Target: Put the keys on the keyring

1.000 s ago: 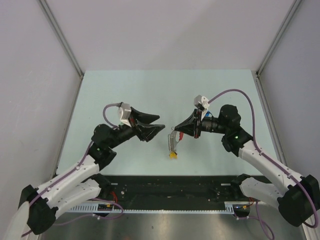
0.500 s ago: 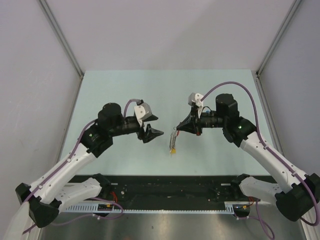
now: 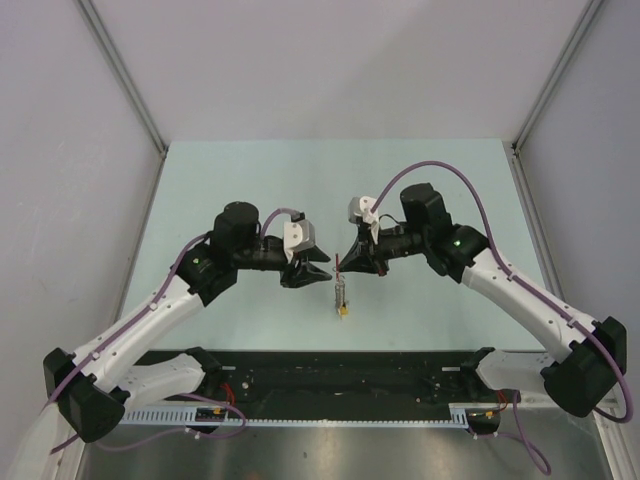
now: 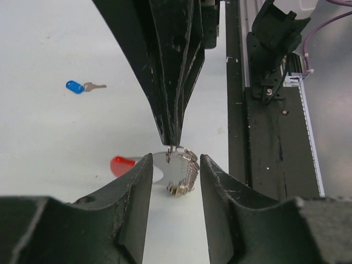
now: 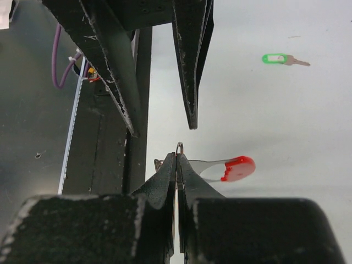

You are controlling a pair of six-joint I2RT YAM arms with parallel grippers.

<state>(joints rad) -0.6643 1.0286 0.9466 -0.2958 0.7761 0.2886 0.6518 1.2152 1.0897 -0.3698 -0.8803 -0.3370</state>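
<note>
**Two hands close on one keyring.** At left, we see the left hand (image 3: 320,268) reaching toward the middle of the pale bench (image 3: 250,180). Its two fingers are parted to a middling gap and grip nothing.

The keyring (image 4: 184,173) hangs just beyond that gap. In the left wrist view its grey metal body lies beyond the two fingertips, clear of both so far as we can tell. A red-capped piece (image 5: 236,168) of the bunch juts out to one side of the fingers. From above, a yellow cap (image 3: 343,311) dangles at the bunch's lower end, just below both hands.

At right, the right hand (image 5: 176,157) faces the left one, their tips near each other. Its fingers are pressed together on the thin wire loop at the top of the keyring, and the bunch hangs from its tips.

We count one keyring and two loose keys, both flat on the bench:

- **Blue key** (image 4: 82,86): the only one of its colour. It lies well apart from the left hand, beyond its fingers and off to their left in that hand's own camera.
- **Green key** (image 5: 283,59): also single. It lies well apart from the right hand, beyond its tips and to their right in that hand's own camera.
</note>
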